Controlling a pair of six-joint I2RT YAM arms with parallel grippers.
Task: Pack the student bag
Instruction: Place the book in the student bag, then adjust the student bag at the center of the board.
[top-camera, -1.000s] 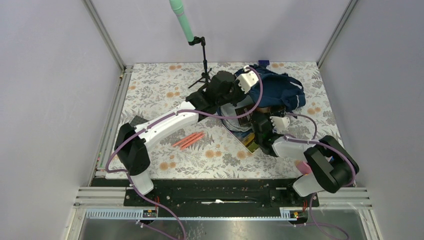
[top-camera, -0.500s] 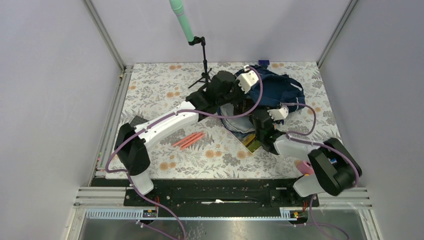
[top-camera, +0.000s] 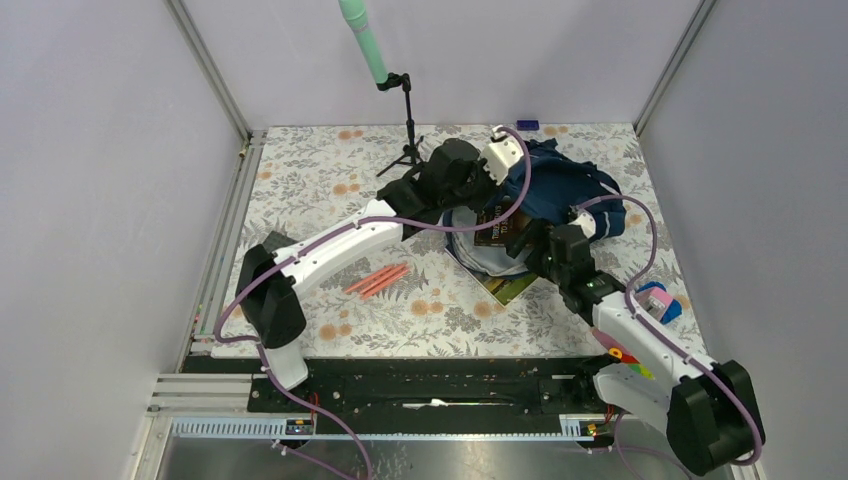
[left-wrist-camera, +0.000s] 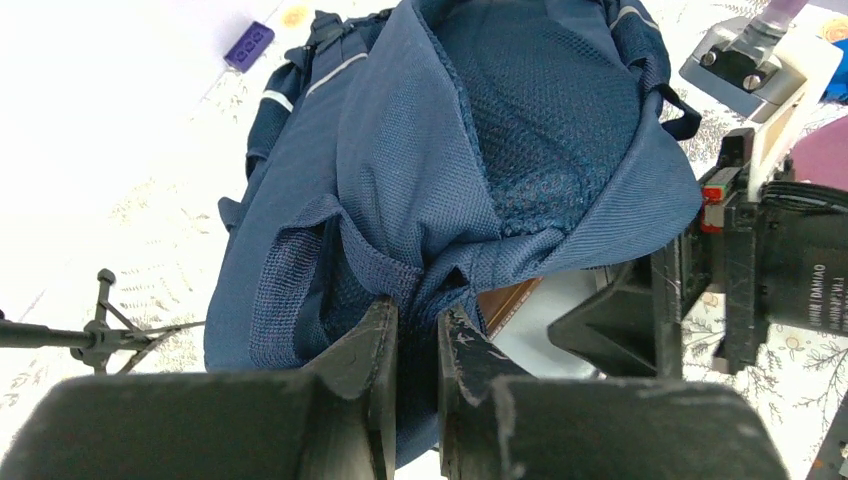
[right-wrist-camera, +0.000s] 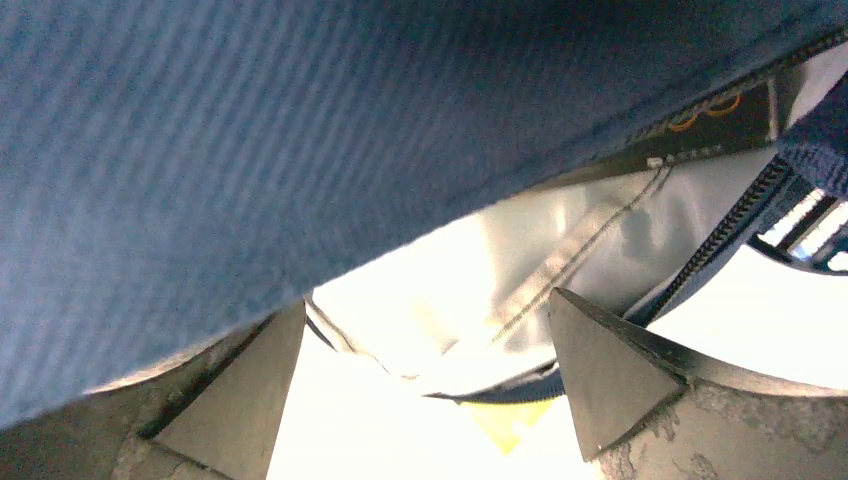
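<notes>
Left gripper pinched on a fold of bag fabric; right gripper jaws wide apart at bag opening, empty

free: mat near-left | obstacles: pens centre, tripod far, student bag far-right

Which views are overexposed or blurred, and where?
Top external: evenly lit and sharp, no glare. Left wrist: the student bag shows crisp mesh, but the table at upper left is blown out nearly white, its floral print barely showing. Right wrist: the bag's navy fabric sits so close that it smears into soft streaks, and the pale lining below it glares white.
</notes>
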